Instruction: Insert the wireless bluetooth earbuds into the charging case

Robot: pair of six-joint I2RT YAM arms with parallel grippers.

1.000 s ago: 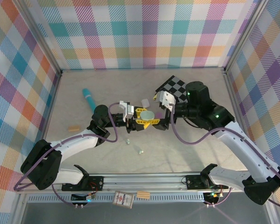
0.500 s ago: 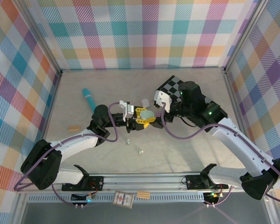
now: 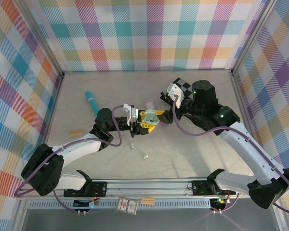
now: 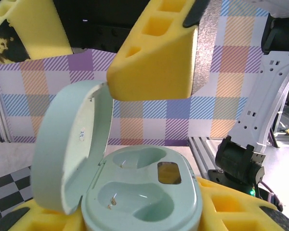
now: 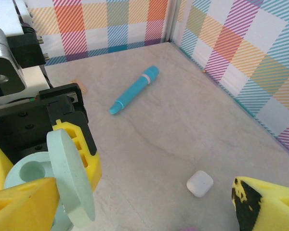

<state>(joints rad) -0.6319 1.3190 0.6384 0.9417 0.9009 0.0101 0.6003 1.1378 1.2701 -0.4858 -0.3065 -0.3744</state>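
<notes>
Open mint case (earbuds loose nearby)

The top external camera looks steeply down from above the near edge of the table and covers all of it. The left wrist camera faces level, very close to the open mint charging case. The right wrist camera looks obliquely down across the table, with the same case at lower left. All three views share that case.

Pastel plaid walls on three sides, mottled beige tabletop, aluminium corner posts
</notes>
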